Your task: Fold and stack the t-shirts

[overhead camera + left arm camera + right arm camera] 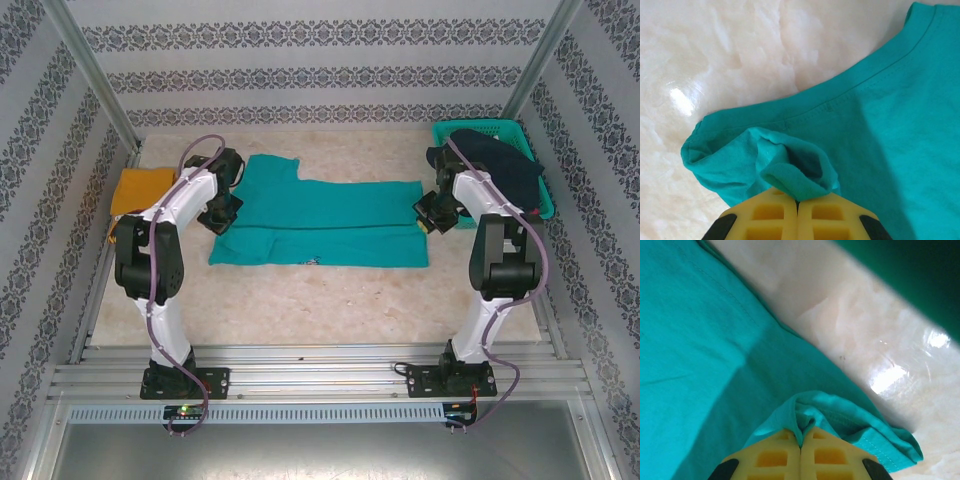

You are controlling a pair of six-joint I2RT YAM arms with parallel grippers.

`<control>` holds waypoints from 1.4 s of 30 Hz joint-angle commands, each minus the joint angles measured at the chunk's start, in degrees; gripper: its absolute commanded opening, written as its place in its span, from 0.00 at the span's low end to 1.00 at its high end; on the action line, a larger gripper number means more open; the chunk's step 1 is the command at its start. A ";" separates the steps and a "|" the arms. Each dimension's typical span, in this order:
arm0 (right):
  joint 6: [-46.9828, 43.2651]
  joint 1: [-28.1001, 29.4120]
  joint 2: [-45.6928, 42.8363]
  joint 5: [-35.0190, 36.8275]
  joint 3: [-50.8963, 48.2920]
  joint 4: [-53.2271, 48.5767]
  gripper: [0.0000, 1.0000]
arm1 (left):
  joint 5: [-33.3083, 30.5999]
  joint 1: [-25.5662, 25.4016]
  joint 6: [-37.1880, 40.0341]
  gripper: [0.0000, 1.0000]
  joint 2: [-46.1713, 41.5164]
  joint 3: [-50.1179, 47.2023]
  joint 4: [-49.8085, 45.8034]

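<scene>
Teal shirt lies spread between both arms — left pincer clamps one bunched end, right pincer the other.

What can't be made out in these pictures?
Top view: yellow shirt, partly behind the left arm.
Top view: dark cloth in the basket, partly covered by the right arm; unclear what it is.
Top view: print on the teal shirt, too small to read.
</scene>
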 commanded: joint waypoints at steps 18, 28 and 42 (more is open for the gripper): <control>-4.85 0.73 7.87 -0.58 8.21 -1.58 0.41 | 1.14 1.38 0.94 0.23 5.94 4.54 -2.47; -12.26 3.46 -2.65 -1.05 1.38 3.47 0.65 | 3.70 0.61 2.29 0.75 1.45 1.94 1.53; -17.11 14.10 -4.71 0.22 -1.26 5.62 0.67 | 12.83 -2.34 -9.92 0.76 -7.49 -18.53 16.13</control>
